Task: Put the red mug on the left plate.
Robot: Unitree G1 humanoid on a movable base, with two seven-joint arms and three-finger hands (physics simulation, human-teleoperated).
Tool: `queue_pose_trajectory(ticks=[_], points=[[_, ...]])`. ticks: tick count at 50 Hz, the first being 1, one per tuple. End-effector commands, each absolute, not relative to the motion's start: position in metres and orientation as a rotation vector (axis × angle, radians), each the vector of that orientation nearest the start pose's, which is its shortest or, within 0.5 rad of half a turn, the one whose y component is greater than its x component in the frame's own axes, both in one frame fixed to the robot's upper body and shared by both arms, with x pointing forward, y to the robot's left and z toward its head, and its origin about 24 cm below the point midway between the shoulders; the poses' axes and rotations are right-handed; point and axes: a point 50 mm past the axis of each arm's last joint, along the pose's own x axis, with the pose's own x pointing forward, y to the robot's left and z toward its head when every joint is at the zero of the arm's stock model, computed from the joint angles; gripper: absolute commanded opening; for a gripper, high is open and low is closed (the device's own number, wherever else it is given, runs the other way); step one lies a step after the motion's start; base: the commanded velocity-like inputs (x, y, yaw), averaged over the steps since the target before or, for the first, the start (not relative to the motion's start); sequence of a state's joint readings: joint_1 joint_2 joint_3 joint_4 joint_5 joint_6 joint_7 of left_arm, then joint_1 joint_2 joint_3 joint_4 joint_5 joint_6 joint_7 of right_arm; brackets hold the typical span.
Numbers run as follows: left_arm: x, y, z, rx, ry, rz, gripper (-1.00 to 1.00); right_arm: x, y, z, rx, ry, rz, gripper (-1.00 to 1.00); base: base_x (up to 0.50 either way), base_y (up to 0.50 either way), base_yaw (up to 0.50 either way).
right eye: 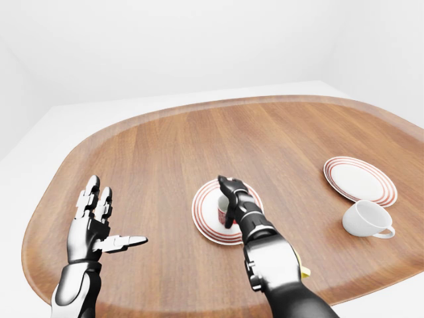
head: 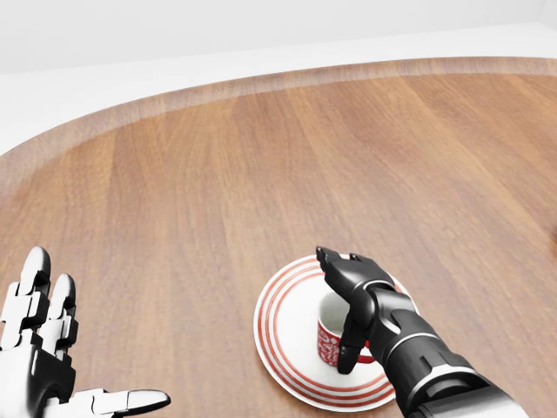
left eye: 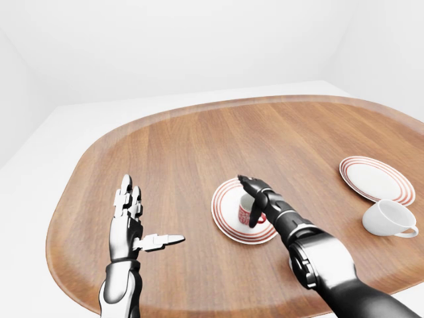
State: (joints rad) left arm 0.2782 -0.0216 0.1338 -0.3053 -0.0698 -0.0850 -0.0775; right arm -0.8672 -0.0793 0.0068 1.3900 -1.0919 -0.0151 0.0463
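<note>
The red mug [head: 329, 338] stands upright on the left plate [head: 271, 341], a white plate with red rings, low in the head view. My right hand [head: 343, 303] is open just over and beside the mug, its fingers spread above the rim and the thumb hanging down the mug's right side. The mug's handle shows in part beside the thumb. My left hand [left eye: 142, 222] is open, its fingers straight, well to the left of the plate and holding nothing.
A second red-ringed plate [left eye: 376, 179] lies at the right of the wooden table [left eye: 172, 152], with a white mug [left eye: 391, 218] just below it. A small yellow thing [right eye: 305, 270] peeks out beside my right forearm. The table's rounded edge runs close below my hands.
</note>
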Motion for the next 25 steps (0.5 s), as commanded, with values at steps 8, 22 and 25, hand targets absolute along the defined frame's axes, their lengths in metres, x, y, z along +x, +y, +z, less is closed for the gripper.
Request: queue_pose_trajectory(ticks=[8,22,25], points=[[0.194,0.193,0.062,-0.029,-0.132,0.136,1.00,0.370,-0.135,0.019,-1.293,0.422,0.415,1.00,0.00,0.00,0.00],[0.192,0.191,0.062,-0.026,-0.132,0.135,1.00,0.415,-0.172,0.139,-1.371,0.280,0.213,1.00,0.00,0.00,0.00],[0.192,0.191,0.062,-0.024,-0.131,0.134,1.00,0.411,-0.177,0.148,-1.368,0.262,0.214,1.00,0.00,0.00,0.00]])
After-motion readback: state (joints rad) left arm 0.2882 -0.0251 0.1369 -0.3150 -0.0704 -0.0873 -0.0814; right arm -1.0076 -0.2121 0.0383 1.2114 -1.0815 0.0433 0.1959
